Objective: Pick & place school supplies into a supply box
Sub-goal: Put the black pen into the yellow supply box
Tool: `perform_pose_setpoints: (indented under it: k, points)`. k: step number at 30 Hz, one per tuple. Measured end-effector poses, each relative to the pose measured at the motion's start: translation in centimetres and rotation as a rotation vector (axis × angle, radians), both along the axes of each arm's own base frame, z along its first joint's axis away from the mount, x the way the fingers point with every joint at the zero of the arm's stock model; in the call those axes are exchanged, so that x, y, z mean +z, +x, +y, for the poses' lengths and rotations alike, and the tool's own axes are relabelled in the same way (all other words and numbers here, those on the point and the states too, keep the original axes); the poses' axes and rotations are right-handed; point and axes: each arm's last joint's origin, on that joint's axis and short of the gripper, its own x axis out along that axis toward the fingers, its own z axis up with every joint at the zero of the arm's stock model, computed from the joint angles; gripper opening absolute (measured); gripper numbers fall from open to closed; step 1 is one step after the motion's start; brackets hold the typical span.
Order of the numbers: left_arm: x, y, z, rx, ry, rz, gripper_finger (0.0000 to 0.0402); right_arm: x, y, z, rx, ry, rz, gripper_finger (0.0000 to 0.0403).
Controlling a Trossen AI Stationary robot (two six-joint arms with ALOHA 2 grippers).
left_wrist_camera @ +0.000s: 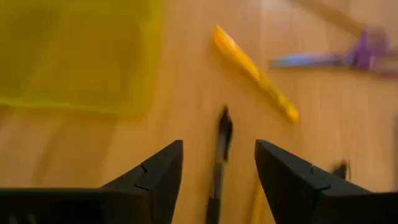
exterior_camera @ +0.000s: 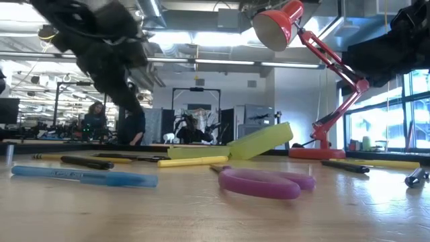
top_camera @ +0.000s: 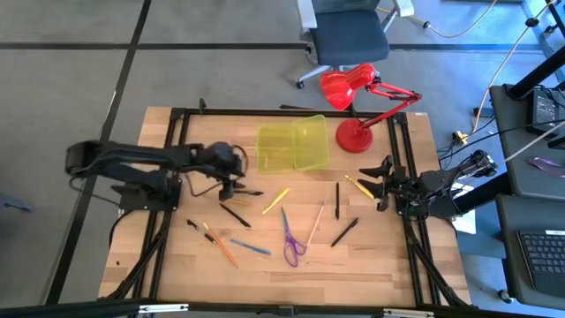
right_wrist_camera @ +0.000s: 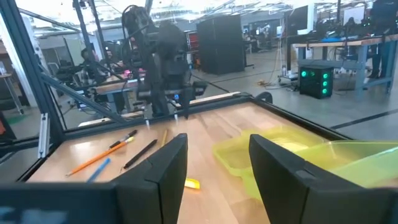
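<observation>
2 tools are mine, both with fingers apart and holding nothing. Near the desk (top_camera: 168, 265) front edge lie an orange pencil (top_camera: 221, 249), a blue pen (top_camera: 250, 248) and the purple scissors (top_camera: 291, 240). Farther in, a black pen (top_camera: 344, 232), a pink pencil (top_camera: 317, 223) and a yellow pen (top_camera: 275, 200) lie loose on the wood. My left tool (left_wrist_camera: 217, 171) hangs just over another black pen (left_wrist_camera: 219, 158), not touching it. My right tool (right_wrist_camera: 214, 168) waits at the desk's right side near a yellow pencil (top_camera: 358, 186). Beyond, the box (top_camera: 292, 146) lies open with nothing in it, and the red lamp (top_camera: 357, 106) stands beside it.
</observation>
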Motion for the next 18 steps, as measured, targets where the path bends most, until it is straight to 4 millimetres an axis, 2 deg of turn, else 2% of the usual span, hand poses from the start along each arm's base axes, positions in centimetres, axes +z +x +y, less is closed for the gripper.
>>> perform_pose_setpoints:
  k: [7,13,18]
  points:
    - [-1.8,3.6,-1.4,-0.183,0.078,0.158,0.0194,0.0,0.0,0.0,-0.005,0.009,-0.001,0.0177]
    - [-3.5,5.1,-1.8,-0.160,0.160,0.255,0.0194,0.0,0.0,0.0,-0.001,0.035,-0.005,0.0177]
    - [-4.8,5.6,-1.7,-0.133,0.139,0.310,0.0194,0.0,0.0,0.0,0.005,0.061,-0.012,0.0177]
